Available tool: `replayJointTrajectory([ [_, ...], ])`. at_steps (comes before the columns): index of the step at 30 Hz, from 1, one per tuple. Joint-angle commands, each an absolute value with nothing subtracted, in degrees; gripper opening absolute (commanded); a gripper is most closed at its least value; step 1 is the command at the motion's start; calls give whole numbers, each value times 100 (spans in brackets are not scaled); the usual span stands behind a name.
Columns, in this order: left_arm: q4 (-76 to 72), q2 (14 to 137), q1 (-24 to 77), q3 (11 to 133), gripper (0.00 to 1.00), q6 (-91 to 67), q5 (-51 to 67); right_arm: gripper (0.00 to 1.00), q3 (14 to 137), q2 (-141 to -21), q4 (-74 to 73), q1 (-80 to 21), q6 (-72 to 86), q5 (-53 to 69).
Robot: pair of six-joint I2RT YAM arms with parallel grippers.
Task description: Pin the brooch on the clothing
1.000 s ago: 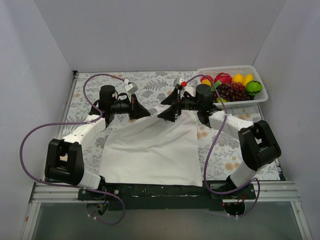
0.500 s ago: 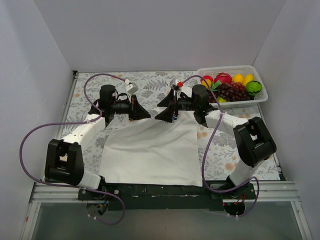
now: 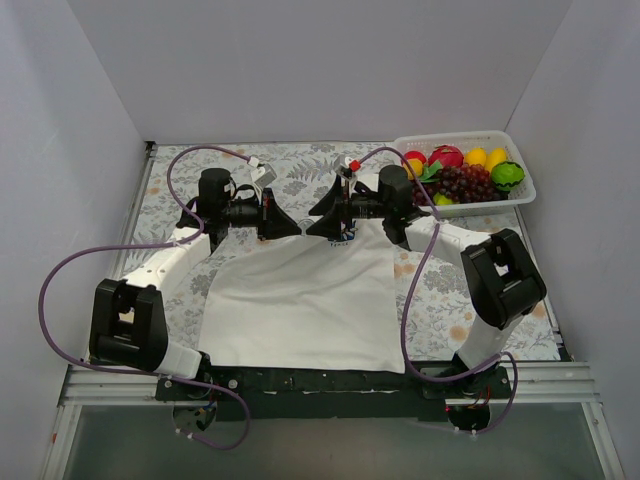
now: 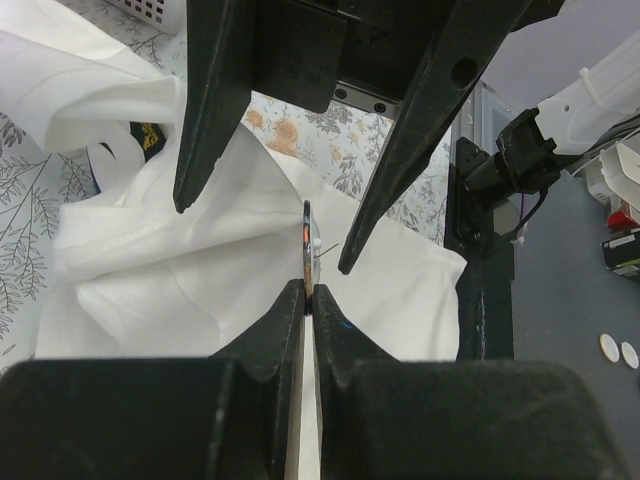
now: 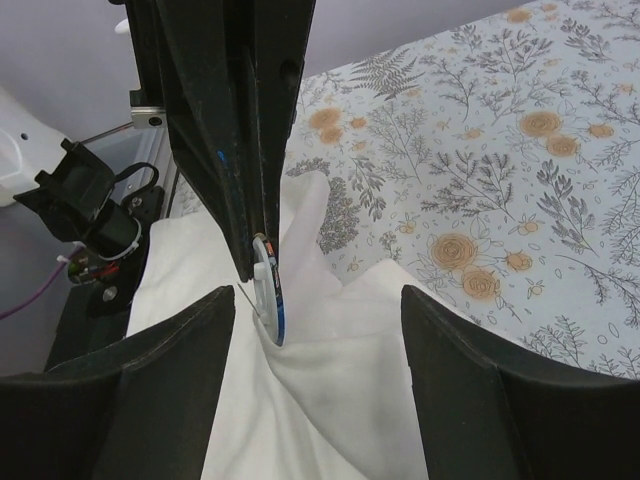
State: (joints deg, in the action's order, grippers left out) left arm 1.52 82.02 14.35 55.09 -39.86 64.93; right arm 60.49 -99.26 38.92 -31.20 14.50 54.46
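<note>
While your left gripper (image 4: 308,292) was clenched on the brooch (image 4: 308,243), your bench held the following.

1. Brooch. It was gripped upright and edge-on between the left fingertips, over the far part of the clothing (image 3: 300,300) at mid-table. The right wrist view showed a blue rim and a pale back. A thin pin stood out from one face. You could not tell whether its lower edge touched the fabric.

2. Clothing. This was a white T-shirt lying on the floral cloth (image 3: 310,165) between your two arms. Its near part was spread flat up to the table's near edge. Its far part was bunched into raised folds under both grippers.

3. Right gripper (image 5: 318,300). It faced the left one tip to tip with its jaws spread. One finger stood on either side of the brooch, clear of it, and grasped nothing.

4. White basket (image 3: 452,137). It sat at the far right corner, apart from the shirt. It held dark grapes (image 3: 465,183) with red, yellow and green fruit.
</note>
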Motion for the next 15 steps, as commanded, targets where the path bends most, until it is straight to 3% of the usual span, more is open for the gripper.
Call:
replayJointTrajectory([
  [1, 176, 7840, 1433, 5722, 0, -3990, 6601, 75, 6223, -9932, 4017, -3138, 1441, 5686],
  [6, 211, 7849, 1433, 5739, 0, -3981, 6627, 79, 6144, -9817, 3867, -3138, 1135, 5792],
  [15, 264, 7884, 1433, 5783, 0, -4008, 6750, 75, 6267, -9896, 3972, -3085, 1265, 6003],
])
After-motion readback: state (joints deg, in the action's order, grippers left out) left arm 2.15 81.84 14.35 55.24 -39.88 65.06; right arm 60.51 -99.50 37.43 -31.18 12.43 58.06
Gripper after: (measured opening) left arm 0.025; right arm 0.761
